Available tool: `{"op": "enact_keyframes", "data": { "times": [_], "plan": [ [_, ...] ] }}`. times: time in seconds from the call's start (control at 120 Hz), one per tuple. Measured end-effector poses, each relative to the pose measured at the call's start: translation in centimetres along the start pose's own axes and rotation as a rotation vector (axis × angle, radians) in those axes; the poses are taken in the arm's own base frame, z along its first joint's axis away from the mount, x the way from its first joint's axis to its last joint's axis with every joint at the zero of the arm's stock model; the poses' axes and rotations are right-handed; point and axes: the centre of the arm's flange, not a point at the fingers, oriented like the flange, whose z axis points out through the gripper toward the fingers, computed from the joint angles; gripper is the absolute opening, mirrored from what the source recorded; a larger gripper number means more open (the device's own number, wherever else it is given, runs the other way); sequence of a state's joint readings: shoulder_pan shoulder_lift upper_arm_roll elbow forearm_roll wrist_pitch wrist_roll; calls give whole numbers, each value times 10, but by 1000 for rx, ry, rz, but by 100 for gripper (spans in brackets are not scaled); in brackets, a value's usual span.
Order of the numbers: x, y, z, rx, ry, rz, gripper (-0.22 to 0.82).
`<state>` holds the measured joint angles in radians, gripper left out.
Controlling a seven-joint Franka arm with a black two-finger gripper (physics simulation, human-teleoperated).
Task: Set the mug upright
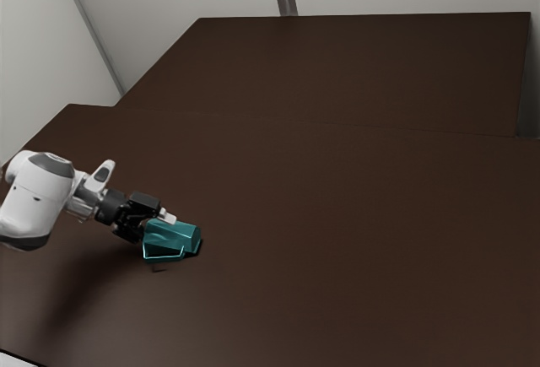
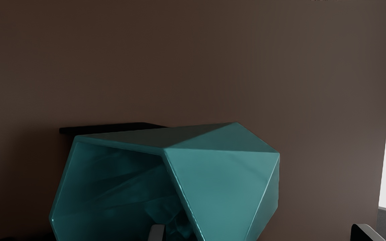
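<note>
Brown table (image 1: 337, 215): hand (image 1: 153, 225) slanted, fingers (image 2: 157, 233) spread, mug (image 2: 216, 187) sideways.

mug (image 2: 218, 184): plain teal | table (image 2: 246, 67): dark brown | arm (image 1: 38, 196): white and grey

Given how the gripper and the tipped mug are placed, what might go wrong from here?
The open gripper has one fingertip at the mouth of the mug and the other out beyond its side, so closing might pinch only a wall and let the mug swing. The mug lies on its side, so an uneven push could roll it.
</note>
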<state>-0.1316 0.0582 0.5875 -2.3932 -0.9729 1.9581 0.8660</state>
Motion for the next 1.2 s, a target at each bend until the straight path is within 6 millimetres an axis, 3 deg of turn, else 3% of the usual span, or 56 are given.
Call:
{"op": "enact_keyframes", "data": {
  "times": [0.2, 0.65, 0.833, 1.2],
  "plan": [
    [1, -3, 2, -6, 10, 11, 55],
    [3, -7, 2, 4, 31, 49, 13],
    [4, -7, 2, 8, 38, 63, 1],
    [14, 23, -4, -9, 59, 146, -15]
  ]
}}
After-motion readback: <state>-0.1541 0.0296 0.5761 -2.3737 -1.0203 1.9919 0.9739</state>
